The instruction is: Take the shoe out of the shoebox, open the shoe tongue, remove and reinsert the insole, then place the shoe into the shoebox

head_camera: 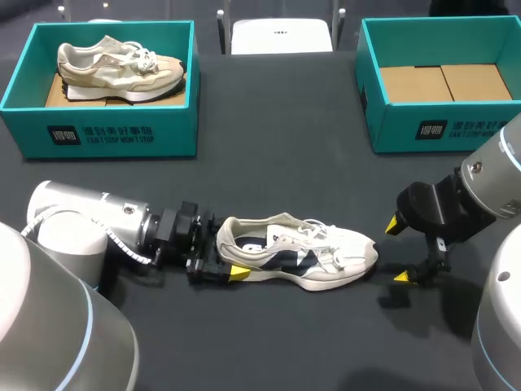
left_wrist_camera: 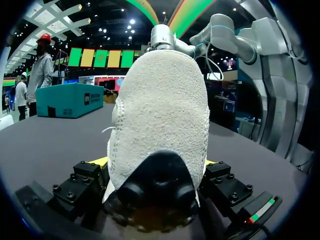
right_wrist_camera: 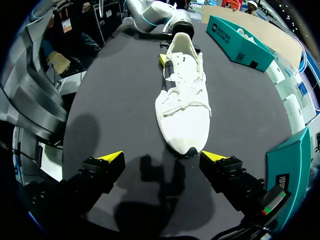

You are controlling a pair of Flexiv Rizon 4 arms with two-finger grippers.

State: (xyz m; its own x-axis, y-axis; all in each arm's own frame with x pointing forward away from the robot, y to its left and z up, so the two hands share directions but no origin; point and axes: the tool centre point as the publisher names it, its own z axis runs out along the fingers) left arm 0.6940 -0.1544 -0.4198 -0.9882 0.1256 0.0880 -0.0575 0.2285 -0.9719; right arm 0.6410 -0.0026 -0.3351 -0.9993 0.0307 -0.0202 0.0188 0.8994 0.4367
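Clamped on the heel of the white sneaker (head_camera: 301, 254), the left end effector (head_camera: 228, 254) lies low on the bench (head_camera: 277, 171), its yellow fingertips (left_wrist_camera: 100, 161) pressing the heel from both sides. In the left wrist view the suede heel fills the space between the two fingers. The left arm (head_camera: 89, 228) comes in along the bench from the near left corner.

This sneaker stands on its sole, upright, toe pointing towards the right arm (head_camera: 488, 187). It has a dark marking on its side, and its laces lie loose across the tongue.

At the toe end, the right end effector (head_camera: 398, 252) is spread wide and grasps nothing. One yellow tip is on each side of the line of the shoe. The toe cap sits just ahead of the gap between the fingers and touches neither.

Farther back on the bench are two teal boxes, well apart from the shoe and from each other. The left shoebox (head_camera: 114, 134) holds a beige sneaker (head_camera: 122, 69) resting on its sole, toe towards the middle of the bench. The right shoebox (head_camera: 440, 130) shows a brown cardboard floor.
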